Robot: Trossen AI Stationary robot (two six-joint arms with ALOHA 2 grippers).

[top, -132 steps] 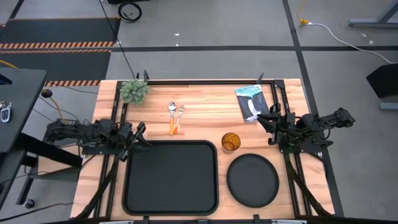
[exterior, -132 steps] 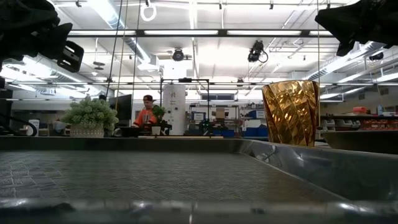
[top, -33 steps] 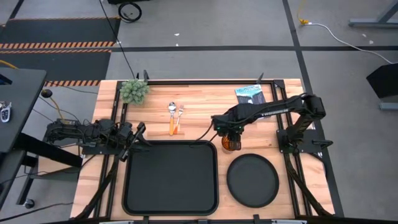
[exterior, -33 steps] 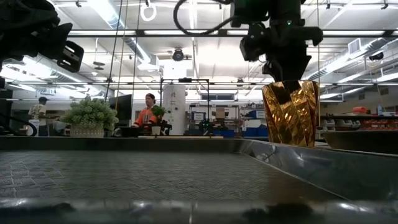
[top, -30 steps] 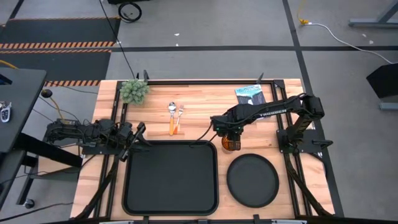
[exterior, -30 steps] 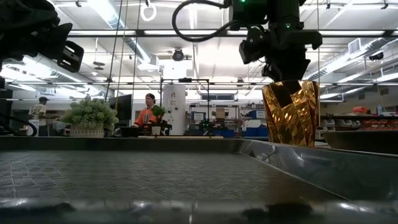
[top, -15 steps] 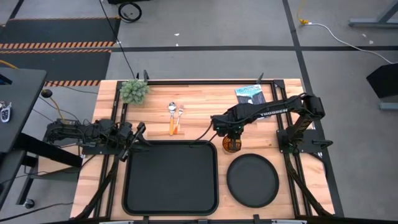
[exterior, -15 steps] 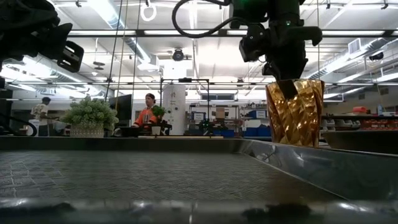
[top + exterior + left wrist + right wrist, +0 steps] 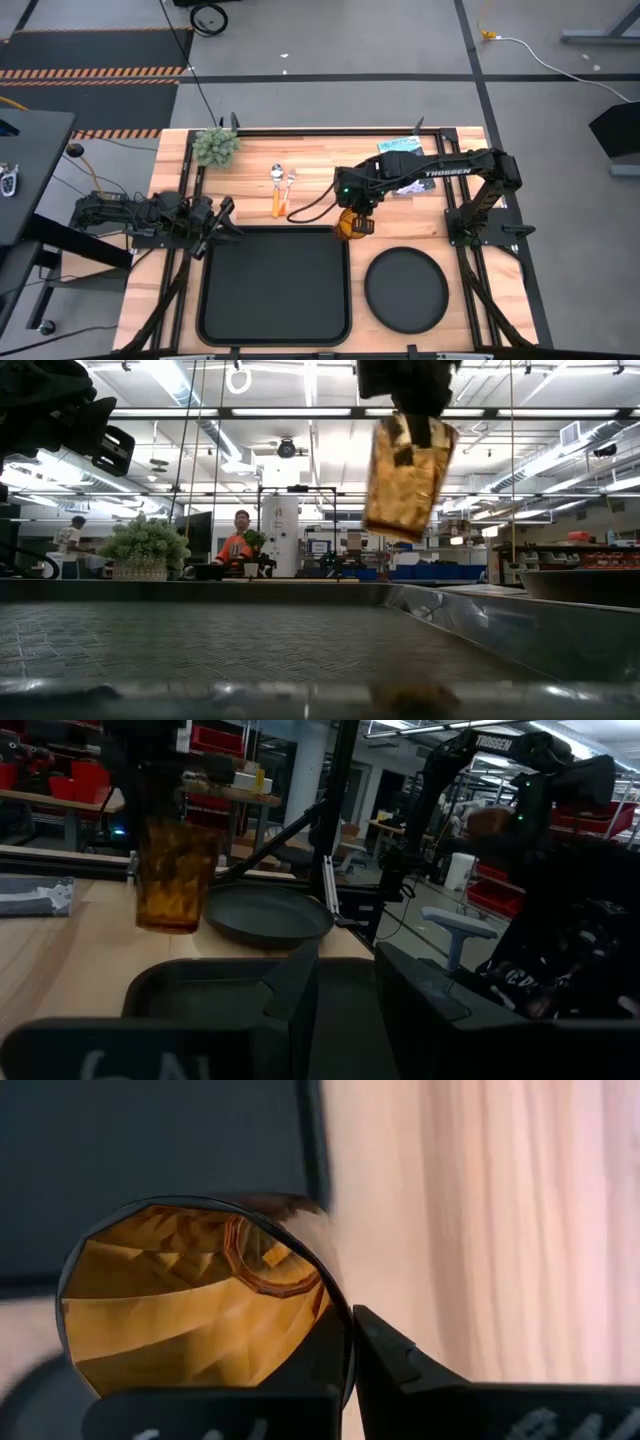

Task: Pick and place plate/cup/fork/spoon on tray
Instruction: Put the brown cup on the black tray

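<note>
The amber cup (image 9: 349, 226) hangs in the air over the far right corner of the black tray (image 9: 275, 300), with my right gripper (image 9: 355, 212) shut on it from above. In the low view the cup (image 9: 405, 475) is tilted, well clear of the tray's floor (image 9: 300, 640). The round black plate (image 9: 406, 290) lies flat on the table to the right of the tray. The orange-handled spoon (image 9: 276, 190) and fork (image 9: 288, 192) lie side by side beyond the tray. My left gripper (image 9: 228, 217) waits open at the tray's far left corner. My right gripper pinches the cup's wall at the rim (image 9: 343, 1342), one finger inside the cup and one finger (image 9: 400, 1365) outside. The fingers come steeply from above. The cup hangs below them, lifted clear and tilted, its base swung toward the tray.
A small potted plant (image 9: 215, 147) stands at the far left of the table. A booklet (image 9: 400, 150) lies at the far right, partly under my right arm. Black frame rails run along the table's sides.
My right gripper has risen and gone toward the table's left edge, taking the cup with it. The cup stood upright on the wood beside the plate; now it is lifted clear, tilted, and over the tray's far right corner.
</note>
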